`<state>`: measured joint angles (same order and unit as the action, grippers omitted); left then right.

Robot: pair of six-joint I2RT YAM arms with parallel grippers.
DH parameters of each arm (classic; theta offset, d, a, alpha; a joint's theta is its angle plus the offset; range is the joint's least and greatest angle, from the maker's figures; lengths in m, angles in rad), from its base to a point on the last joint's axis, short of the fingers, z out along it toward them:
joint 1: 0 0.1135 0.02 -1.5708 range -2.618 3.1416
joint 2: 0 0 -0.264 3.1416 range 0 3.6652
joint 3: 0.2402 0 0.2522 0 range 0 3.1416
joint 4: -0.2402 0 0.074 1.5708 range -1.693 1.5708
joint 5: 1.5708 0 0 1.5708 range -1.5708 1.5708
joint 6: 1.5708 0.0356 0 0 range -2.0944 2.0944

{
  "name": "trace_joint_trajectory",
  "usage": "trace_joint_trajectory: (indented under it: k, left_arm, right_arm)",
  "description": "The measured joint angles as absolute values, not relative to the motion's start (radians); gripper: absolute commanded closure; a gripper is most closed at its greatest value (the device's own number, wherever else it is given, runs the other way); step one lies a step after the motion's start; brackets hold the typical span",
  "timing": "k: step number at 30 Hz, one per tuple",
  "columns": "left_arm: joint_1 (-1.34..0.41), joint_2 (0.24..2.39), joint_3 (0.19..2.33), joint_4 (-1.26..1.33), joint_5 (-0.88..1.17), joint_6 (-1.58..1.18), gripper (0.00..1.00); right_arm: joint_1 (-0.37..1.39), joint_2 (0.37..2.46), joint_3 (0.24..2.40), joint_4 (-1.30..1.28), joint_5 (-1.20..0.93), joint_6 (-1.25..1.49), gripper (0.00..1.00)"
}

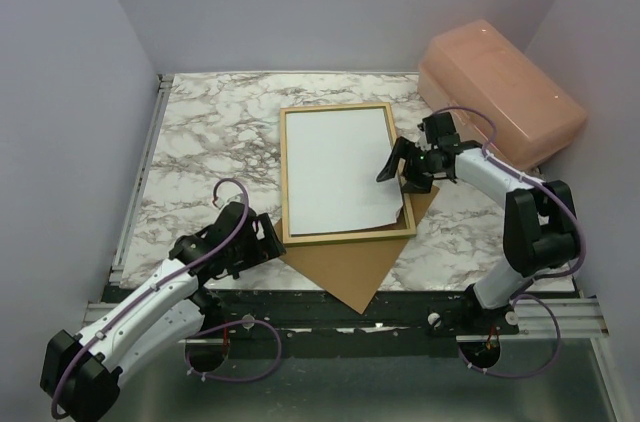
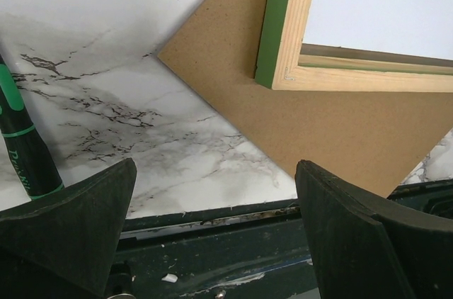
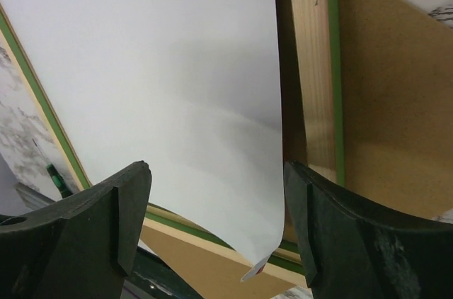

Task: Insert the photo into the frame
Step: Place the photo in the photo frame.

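The frame (image 1: 283,177) lies back side up in the middle of the table, pale wood showing, green at its edges (image 2: 272,30). The photo (image 1: 335,167) lies inside it, white reverse side up, its near right corner curled up over the frame's rail (image 3: 262,260). My right gripper (image 1: 403,170) is open, just above the frame's right rail, with the photo's right edge below it (image 3: 212,100). My left gripper (image 1: 262,240) is open and empty, low at the table's front edge, left of the frame's near left corner.
A brown backing board (image 1: 350,257) lies under the frame's near end and juts toward the front edge (image 2: 333,129). A pink plastic box (image 1: 500,92) stands at the back right. A green-handled tool (image 2: 21,147) lies left of my left gripper.
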<state>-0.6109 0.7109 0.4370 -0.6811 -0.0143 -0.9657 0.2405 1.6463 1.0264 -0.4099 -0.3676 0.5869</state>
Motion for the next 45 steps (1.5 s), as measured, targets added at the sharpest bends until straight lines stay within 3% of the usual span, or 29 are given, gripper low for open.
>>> trace_joint_trajectory:
  k: [5, 13, 16, 20, 29, 36, 45]
  left_arm:
    - [-0.611, 0.740, 0.437, -0.677, -0.001, -0.966, 0.03]
    - [-0.611, 0.775, 0.437, -0.646, 0.022, -0.963, 0.07]
    - [-0.611, 0.819, 0.452, -0.627, 0.035, -0.950, 0.19]
    - [-0.611, 0.921, 0.527, -0.599, 0.046, -0.917, 0.38]
    - [-0.616, 1.197, 0.826, -0.534, 0.052, -0.809, 0.63]
    - [-0.618, 1.465, 0.995, -0.509, 0.054, -0.721, 0.69]
    - [-0.618, 1.661, 1.055, -0.534, 0.065, -0.685, 0.69]
  right_arm:
    - [0.241, 1.610, 1.054, -0.481, -0.300, 0.537, 0.22]
    - [0.261, 1.588, 1.053, -0.528, -0.265, 0.492, 0.56]
    - [0.288, 1.588, 1.047, -0.524, -0.266, 0.489, 0.73]
    - [0.317, 1.588, 1.024, -0.521, -0.269, 0.488, 0.87]
    - [0.335, 1.592, 0.995, -0.525, -0.263, 0.478, 0.94]
    - [0.341, 1.553, 0.935, -0.574, -0.250, 0.460, 0.95]
    - [0.348, 1.493, 0.912, -0.628, -0.221, 0.444, 0.96]
